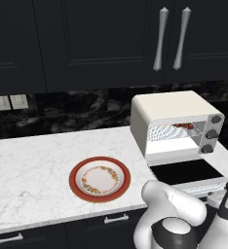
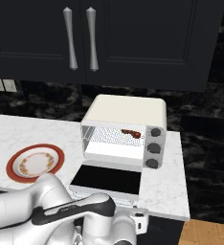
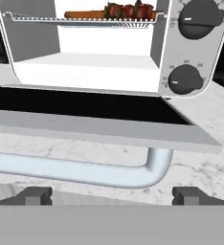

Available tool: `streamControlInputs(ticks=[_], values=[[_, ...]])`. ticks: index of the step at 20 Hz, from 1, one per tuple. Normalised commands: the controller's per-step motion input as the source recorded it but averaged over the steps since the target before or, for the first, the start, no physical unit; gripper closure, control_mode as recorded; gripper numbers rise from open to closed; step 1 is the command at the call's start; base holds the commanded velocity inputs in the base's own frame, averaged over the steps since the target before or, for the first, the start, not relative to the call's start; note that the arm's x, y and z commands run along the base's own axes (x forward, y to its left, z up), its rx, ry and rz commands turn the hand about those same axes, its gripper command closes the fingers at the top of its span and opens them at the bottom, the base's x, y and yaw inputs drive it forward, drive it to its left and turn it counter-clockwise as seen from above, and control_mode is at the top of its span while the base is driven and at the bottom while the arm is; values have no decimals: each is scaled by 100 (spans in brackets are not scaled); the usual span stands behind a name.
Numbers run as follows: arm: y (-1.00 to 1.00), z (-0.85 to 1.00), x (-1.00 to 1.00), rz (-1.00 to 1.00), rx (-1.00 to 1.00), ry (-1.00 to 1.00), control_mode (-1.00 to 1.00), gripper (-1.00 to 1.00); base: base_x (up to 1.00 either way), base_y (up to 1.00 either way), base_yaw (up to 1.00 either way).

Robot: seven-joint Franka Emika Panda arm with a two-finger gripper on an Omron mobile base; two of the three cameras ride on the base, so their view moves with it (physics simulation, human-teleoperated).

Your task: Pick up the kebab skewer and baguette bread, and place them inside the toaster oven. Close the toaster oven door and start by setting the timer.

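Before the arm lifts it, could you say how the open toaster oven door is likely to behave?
The toaster oven door looks like a stiff glass panel that would likely swing up about its back edge. Its round silver bar handle might be slippery. The open tool sits just below it.

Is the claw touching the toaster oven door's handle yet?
Apart. In the hand view the claw has its two fingertips spread wide below the silver handle of the toaster oven door, with counter showing between them and the bar.

Glossy white rounded arm (image 1: pixel 174 204) segments with dark grey joints.
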Motion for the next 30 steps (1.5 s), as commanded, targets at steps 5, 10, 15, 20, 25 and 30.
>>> streamControlInputs(ticks=[5,10,15,20,25,30], values=[[-2,-15,1,-7,0,0,-100,-100,0,0,0],[0,-3,16,-1,0,0,-100,-100,0,0,0],[0,-2,9,0,0,0,-100,-100,0,0,0],[0,-2,4,0,0,0,-100,-100,0,0,0],[0,1,12,0,0,0,-100,-100,0,0,0],[0,22,15,0,0,-1,-100,-100,0,0,0]])
